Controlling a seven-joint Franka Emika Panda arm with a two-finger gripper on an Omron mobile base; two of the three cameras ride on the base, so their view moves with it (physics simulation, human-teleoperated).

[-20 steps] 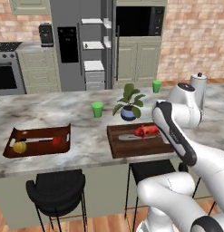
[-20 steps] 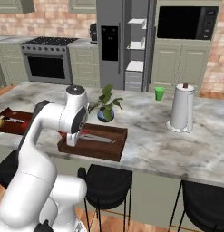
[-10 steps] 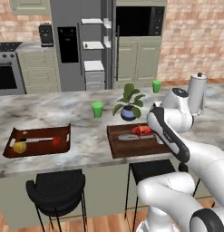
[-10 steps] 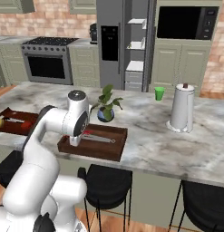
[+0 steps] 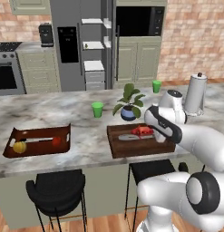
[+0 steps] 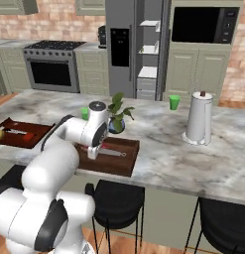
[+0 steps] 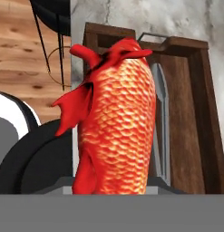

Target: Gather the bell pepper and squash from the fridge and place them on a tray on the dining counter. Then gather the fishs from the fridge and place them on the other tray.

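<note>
Hovering low over the near wooden tray on the marble dining tabletop, the white arm's end effector has its fingers well apart on either side of the reddish-orange fish, which hangs lengthwise from the grip, just above the tray floor. A pair of silvery-grey tongs already lies flat inside that same tray, just beside the red fish.

The risk from here seems to lie in the release. The red fish looks to be gripped at one end, so if let go from this height it may tip or roll, and could land across the grey tongs or against the tray's raised rim instead of settling flat. A sideways drift toward the near edge, where black stools stand below, could put it on the floor.

Well apart to the left, the second tray holds the yellow squash and the red bell pepper, with something pale and slender lying between them. Behind, the grey fridge stands with one door open, its white shelves showing. A potted plant sits just beyond the near tray.
</note>
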